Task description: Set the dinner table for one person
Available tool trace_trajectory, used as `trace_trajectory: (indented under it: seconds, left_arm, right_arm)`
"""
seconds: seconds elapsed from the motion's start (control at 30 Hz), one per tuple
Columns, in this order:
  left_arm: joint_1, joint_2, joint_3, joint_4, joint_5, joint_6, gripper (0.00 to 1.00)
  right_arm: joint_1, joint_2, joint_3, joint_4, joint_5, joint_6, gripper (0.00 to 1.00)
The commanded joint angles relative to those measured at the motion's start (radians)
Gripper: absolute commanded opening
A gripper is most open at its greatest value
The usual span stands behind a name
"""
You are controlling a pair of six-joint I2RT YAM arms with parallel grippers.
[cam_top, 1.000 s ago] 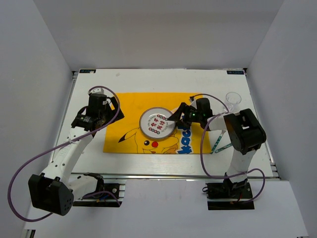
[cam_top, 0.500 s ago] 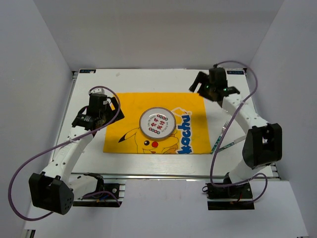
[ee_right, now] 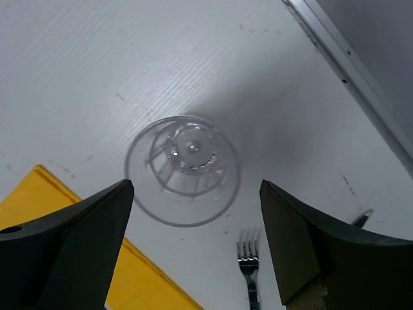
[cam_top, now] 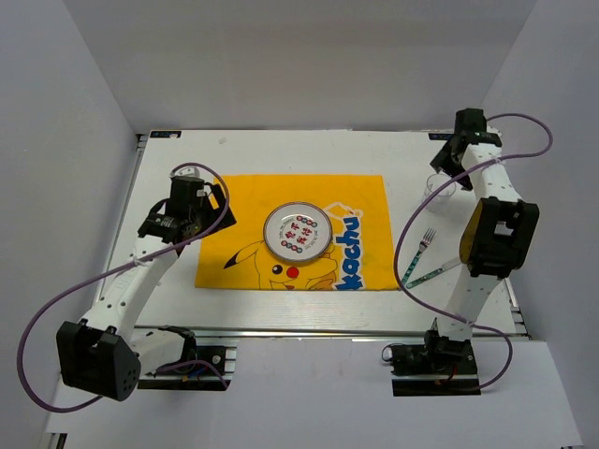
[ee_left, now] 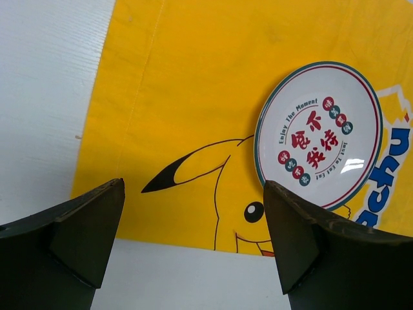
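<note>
At the far right of the dinner table (cam_top: 281,152), the right gripper (ee_right: 195,194) hangs jaws apart above the clear cup (ee_right: 184,169), apparently aligning to grasp it. The left gripper (ee_left: 193,187), likewise apart, hovers over the placemat (ee_left: 193,97) beside the plate (ee_left: 318,134).

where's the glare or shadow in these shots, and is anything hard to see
Left wrist view: a small white glare patch sits on the round white green-rimmed plate. Right wrist view: the clear plastic cup throws a soft grey shadow up and right. Top external view: that cup nearly vanishes against the white tabletop.
</note>
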Motion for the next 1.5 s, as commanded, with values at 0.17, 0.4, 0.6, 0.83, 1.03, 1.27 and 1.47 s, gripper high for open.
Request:
trace_trajectory:
  seconds: [0.17,0.4,0.6,0.83,1.03,1.27,1.47]
  left_arm:
    - [0.002,0.010,0.028,-0.001,0.028,0.015,0.98]
    - [0.002,0.016,0.031,-0.003,0.028,0.017,0.98]
    - [0.002,0.027,0.033,-0.004,0.029,0.015,0.98]
    - [0.002,0.028,0.033,-0.004,0.034,0.017,0.98]
    - [0.002,0.025,0.034,-0.003,0.031,0.017,0.98]
    - [0.002,0.031,0.034,-0.008,0.016,0.017,0.98]
    - [0.002,0.037,0.034,-0.011,0.013,0.017,0.98]
  right_arm:
    - [-0.075,0.021,-0.052,0.035,-0.055,-0.029,0.79]
    - [-0.088,0.073,-0.114,0.093,-0.087,-0.029,0.67]
    - [-0.083,0.073,-0.151,0.128,-0.091,-0.024,0.10]
    - [-0.054,0.005,-0.095,0.099,-0.048,-0.027,0.00]
    - [0.038,0.006,0.015,0.056,-0.145,-0.075,0.00]
    - [0.208,0.121,0.165,-0.011,-0.216,-0.092,0.00]
    - [0.302,0.207,0.288,-0.066,-0.158,-0.081,0.00]
